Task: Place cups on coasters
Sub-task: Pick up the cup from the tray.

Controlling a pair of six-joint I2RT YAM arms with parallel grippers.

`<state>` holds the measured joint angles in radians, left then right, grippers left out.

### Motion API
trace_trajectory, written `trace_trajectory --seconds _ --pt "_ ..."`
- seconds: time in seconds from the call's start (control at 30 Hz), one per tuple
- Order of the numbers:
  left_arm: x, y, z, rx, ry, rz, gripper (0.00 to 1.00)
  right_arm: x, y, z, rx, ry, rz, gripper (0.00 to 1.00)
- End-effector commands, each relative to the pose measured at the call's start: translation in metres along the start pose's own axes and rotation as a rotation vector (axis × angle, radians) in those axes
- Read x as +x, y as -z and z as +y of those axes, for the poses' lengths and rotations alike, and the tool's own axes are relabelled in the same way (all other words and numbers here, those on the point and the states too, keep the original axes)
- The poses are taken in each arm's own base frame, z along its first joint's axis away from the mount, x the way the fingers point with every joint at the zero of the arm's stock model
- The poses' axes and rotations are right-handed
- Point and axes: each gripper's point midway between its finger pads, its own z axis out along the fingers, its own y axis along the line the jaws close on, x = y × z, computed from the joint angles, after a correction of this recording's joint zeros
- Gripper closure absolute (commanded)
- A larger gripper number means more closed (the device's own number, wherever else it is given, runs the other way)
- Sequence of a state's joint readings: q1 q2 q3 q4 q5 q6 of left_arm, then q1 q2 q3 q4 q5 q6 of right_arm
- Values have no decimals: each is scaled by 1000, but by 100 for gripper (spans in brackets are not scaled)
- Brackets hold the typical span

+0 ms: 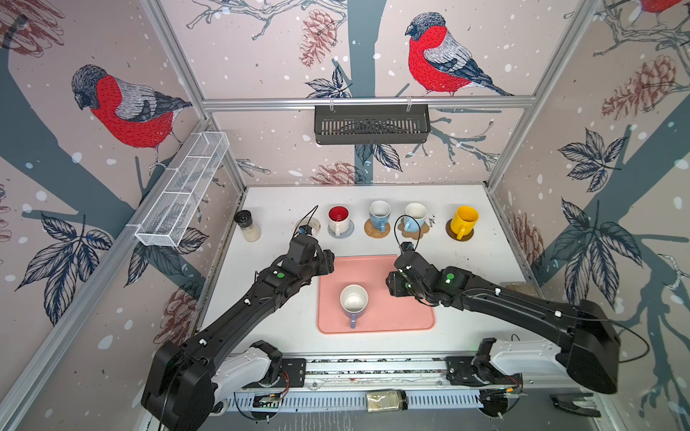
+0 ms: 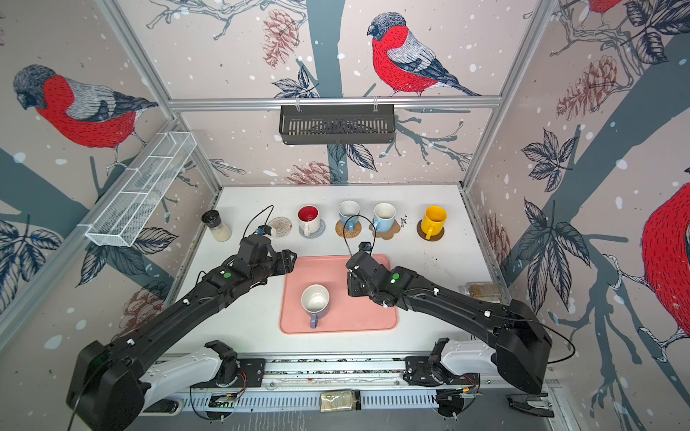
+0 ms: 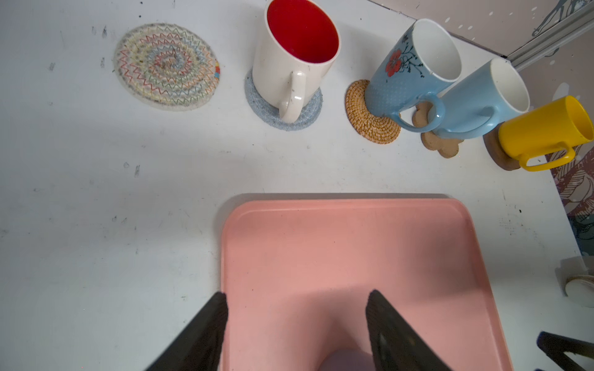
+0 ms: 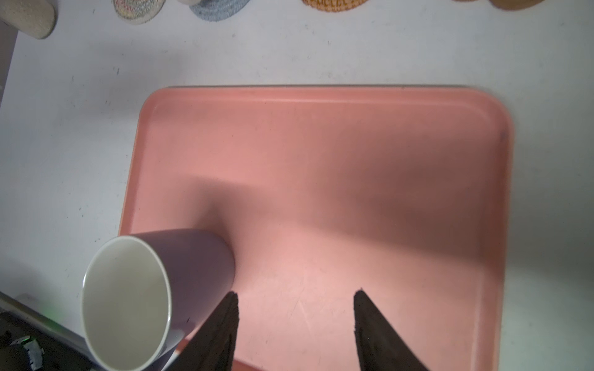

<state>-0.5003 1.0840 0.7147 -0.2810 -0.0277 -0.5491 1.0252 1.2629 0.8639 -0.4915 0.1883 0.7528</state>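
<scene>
A lavender cup (image 1: 354, 298) (image 4: 160, 289) stands on the pink tray, handle toward the front. In the back row, the white cup with red inside (image 1: 338, 220) sits on a grey-blue coaster (image 3: 257, 106). Two light blue cups (image 1: 379, 214) (image 1: 414, 216) rest on the rattan (image 3: 369, 122) and cork (image 3: 440, 144) coasters. The yellow cup (image 1: 464, 220) is on a dark disc (image 1: 459, 235). A beige woven coaster (image 3: 166, 66) lies bare. My left gripper (image 3: 297, 295) is open over the tray's far left corner. My right gripper (image 4: 296, 293) is open over the tray, just right of the lavender cup.
The pink tray (image 1: 403, 321) fills the table's middle. A black-lidded glass jar (image 1: 247, 225) stands at the back left, beside the bare coaster. Another jar (image 1: 519, 287) lies at the right wall. A wire basket (image 1: 183, 194) and a black basket (image 1: 371, 123) hang on the walls.
</scene>
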Motion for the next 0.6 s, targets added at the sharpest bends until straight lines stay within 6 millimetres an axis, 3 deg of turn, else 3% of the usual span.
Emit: trace_trajectory --seconds 0.0,0.37,0.57 --pt "5 1 -1 11 -4 8 27 12 8 4 35 -35 11 44" --pt "27 0 32 -99 59 -66 20 45 10 61 -46 -62 40 51" --pt "41 -4 40 -83 67 -82 18 58 -1 85 -103 -56 92 41"
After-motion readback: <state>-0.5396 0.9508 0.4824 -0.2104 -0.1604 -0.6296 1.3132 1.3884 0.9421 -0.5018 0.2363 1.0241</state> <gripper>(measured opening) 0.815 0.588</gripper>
